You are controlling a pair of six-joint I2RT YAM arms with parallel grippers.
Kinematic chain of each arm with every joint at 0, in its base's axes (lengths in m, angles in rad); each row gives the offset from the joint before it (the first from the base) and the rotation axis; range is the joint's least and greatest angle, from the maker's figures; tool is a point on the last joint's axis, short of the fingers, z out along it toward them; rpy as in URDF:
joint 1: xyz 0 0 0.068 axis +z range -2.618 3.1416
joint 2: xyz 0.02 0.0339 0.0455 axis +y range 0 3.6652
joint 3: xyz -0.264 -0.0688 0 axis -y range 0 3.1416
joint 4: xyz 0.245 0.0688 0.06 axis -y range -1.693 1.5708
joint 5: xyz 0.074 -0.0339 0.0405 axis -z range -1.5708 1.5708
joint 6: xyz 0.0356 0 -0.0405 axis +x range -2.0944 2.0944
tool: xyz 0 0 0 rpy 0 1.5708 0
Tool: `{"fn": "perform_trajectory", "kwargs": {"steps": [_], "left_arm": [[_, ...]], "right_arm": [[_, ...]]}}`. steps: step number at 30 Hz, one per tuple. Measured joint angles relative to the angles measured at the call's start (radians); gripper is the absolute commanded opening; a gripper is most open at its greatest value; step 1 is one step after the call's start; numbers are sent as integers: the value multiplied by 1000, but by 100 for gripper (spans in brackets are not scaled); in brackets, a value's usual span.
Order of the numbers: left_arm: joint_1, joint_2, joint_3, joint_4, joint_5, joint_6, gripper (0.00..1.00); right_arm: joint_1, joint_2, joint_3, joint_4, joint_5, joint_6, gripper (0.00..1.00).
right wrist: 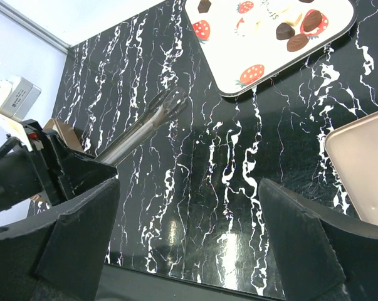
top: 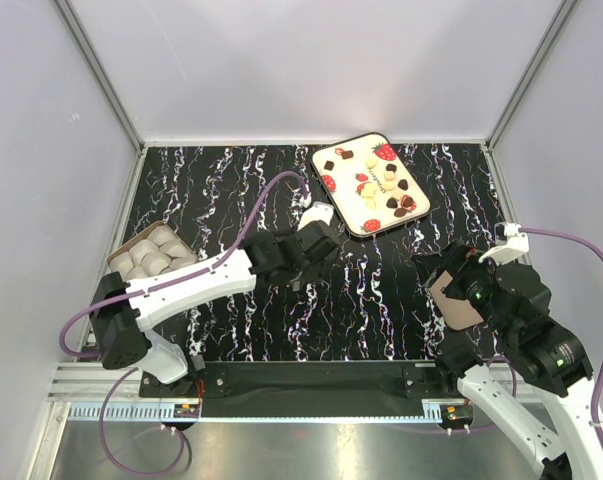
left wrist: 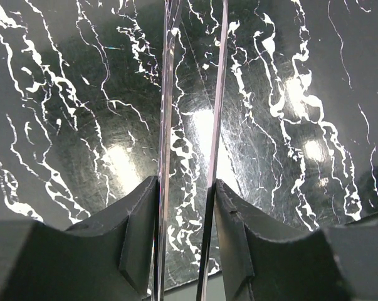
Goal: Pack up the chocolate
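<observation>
The chocolate, several small dark (top: 409, 185) and creamy white (top: 371, 160) pieces, lies on a cream tray (top: 353, 220) with printed strawberries at the back middle. Part of the tray (right wrist: 283, 72) and dark pieces (right wrist: 296, 42) show in the right wrist view. My left gripper (top: 299, 275) is shut on metal tweezers (left wrist: 217, 113), its two blades between the fingers, well above the table left of the tray. The tweezers (right wrist: 145, 125) also show in the right wrist view, pointing toward the tray. My right gripper (right wrist: 189, 188) is open and empty, beside a flat brown lid (right wrist: 364, 169).
A brown box (top: 151, 255) holding white paper cups stands at the left edge of the black marbled table (top: 231, 190). The brown lid (top: 459, 300) lies at the right under my right arm (top: 526, 330). Grey walls enclose the table.
</observation>
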Motion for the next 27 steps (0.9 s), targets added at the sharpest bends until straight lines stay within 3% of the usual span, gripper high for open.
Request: {"fn": "perform_trajectory", "kwargs": {"steps": [8,13,20,27], "left_arm": [[0,1,79,-91,5,56,42],[0,41,215,-109,-14,145,42],[27,330,546,-95,-61,282,41],[88,571,697,-76,-39,343,40]], "right_arm": [[0,-9,0,-2,-2,12,100],[0,-16,0,-2,-1,11,100],[0,-16,0,-1,-1,5,100],[0,-16,1,-1,-1,-5,100]]}}
